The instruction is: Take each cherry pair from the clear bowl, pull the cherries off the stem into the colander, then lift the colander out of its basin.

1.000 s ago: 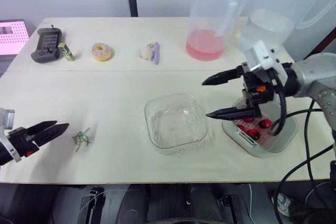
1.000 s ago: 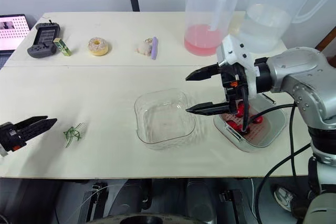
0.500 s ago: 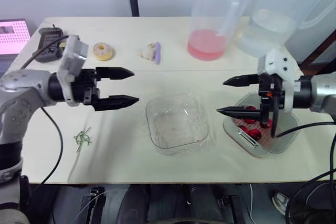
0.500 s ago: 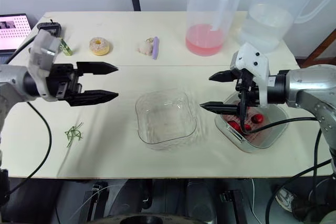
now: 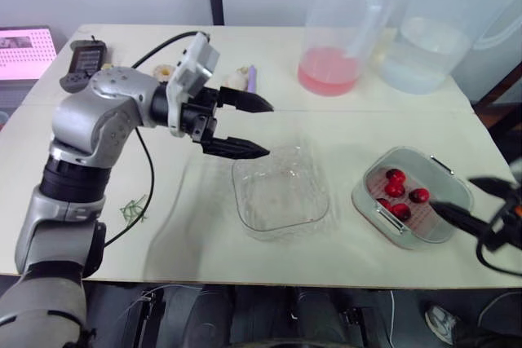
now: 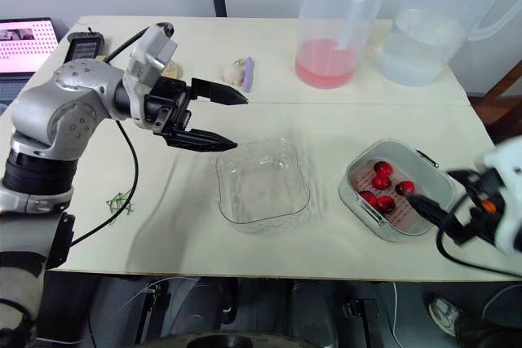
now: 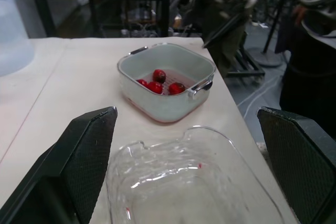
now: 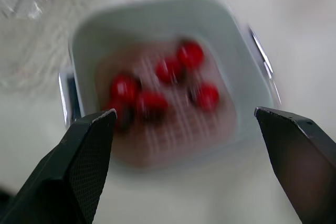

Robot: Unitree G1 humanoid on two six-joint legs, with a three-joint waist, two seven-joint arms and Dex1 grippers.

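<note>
- Here, the left gripper, fingers spread wide, hovers just left of the clear bowl's far rim.
- The right gripper, likewise spread, is at the colander's near-right edge.

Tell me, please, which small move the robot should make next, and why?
Probably ease the open right gripper onto the rim of the colander and close it, ready to lift. The bowl is empty, the cherries lie in the colander, and that gripper hovers at its edge.

The table bears a clear bowl, basin, stems — pink jug, water jug.
</note>
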